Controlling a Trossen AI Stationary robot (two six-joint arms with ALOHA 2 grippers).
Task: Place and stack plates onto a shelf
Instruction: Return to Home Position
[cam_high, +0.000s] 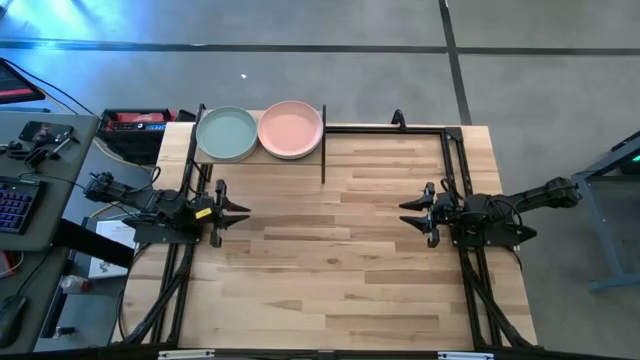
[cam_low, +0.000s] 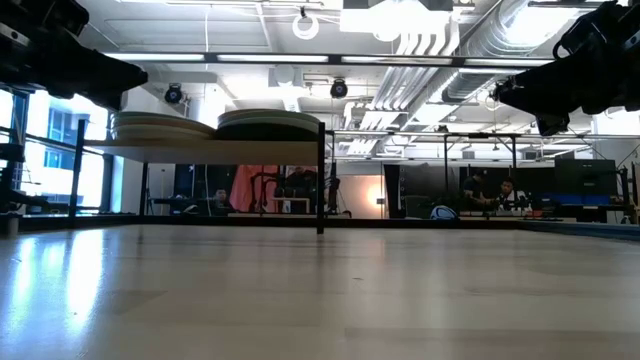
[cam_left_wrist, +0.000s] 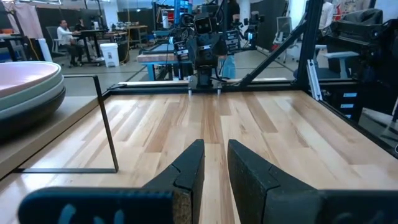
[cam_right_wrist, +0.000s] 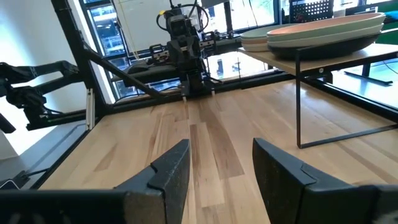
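Both hover empty: left claw (cam_high: 245, 215) slightly parted, right claw (cam_high: 403, 214) wider

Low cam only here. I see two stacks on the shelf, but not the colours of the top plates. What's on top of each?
Observer: From above, the left stack is topped by a pale grey-green plate and the right stack by a pink plate.
Operator: Are the arms clear of the shelf?
Observer: Yes. The left gripper and right gripper sit at opposite sides of the table, facing each other, apart from the shelf.
Operator: Anything in the jaws?
Observer: No. Both wrist views show the jaws parted with nothing between them.
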